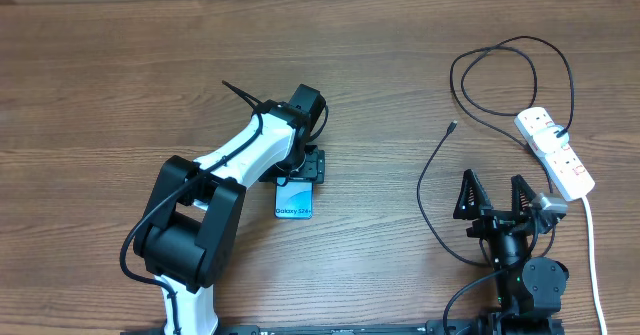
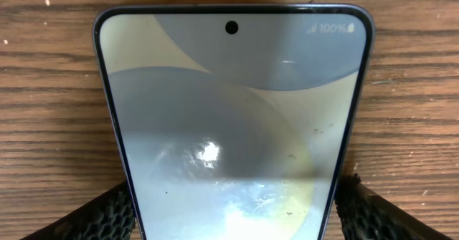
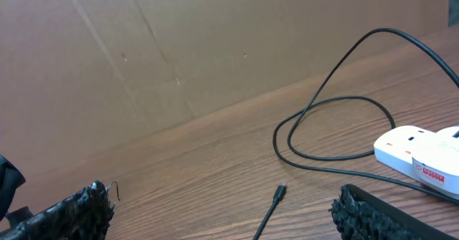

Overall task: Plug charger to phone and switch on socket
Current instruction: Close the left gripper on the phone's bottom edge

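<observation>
The phone [image 1: 294, 203] lies flat on the wooden table with its light blue screen up, "Galaxy S24+" text at its near end. In the left wrist view the phone [image 2: 229, 111] fills the middle of the frame. My left gripper [image 1: 299, 171] [image 2: 235, 195] straddles it, one black pad against each long edge. The charger's plug tip [image 1: 453, 126] [image 3: 281, 191] rests loose on the table, its black cable looping back to the white socket [image 1: 556, 153] [image 3: 423, 154] at the right. My right gripper [image 1: 494, 197] [image 3: 224, 200] stands open near the front edge, with nothing between its fingers.
The socket's thick white cord [image 1: 592, 260] runs to the front edge at the far right. The black cable [image 1: 421, 190] curves past the right gripper's left side. A brown cardboard wall [image 3: 179, 46] stands behind the table.
</observation>
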`<state>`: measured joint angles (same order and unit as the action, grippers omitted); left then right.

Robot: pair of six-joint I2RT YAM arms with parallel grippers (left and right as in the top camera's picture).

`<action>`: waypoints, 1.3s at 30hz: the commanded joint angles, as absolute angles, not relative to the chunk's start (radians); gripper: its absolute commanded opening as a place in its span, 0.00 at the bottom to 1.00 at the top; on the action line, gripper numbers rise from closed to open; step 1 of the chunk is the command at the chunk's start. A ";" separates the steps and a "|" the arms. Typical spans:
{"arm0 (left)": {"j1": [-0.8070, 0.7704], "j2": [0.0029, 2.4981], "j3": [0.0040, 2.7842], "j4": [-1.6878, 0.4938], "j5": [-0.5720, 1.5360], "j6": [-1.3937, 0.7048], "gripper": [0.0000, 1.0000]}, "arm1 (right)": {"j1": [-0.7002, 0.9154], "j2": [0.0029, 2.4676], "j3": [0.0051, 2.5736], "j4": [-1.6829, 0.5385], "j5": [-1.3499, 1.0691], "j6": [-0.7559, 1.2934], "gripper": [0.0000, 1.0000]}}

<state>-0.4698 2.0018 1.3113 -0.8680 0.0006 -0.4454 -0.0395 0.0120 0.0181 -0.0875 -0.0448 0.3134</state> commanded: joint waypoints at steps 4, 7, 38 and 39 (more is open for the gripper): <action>-0.470 2.034 1.263 -0.908 -0.025 -0.427 0.91 | -0.043 0.004 0.008 -0.081 -0.039 0.306 1.00; -0.470 2.034 1.263 -0.928 -0.025 -0.434 0.91 | -0.043 0.004 0.008 -0.081 -0.039 0.306 1.00; -0.470 2.033 1.278 -0.913 0.027 -0.434 0.48 | -0.043 0.004 0.008 -0.081 -0.039 0.306 1.00; -0.470 2.033 1.283 -0.915 0.027 -0.434 0.46 | -0.043 0.004 0.008 -0.081 -0.039 0.306 1.00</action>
<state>-0.4698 1.9987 1.3090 -0.9016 0.0181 -0.4419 -0.0395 0.0120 0.0181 -0.0879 -0.0448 0.3130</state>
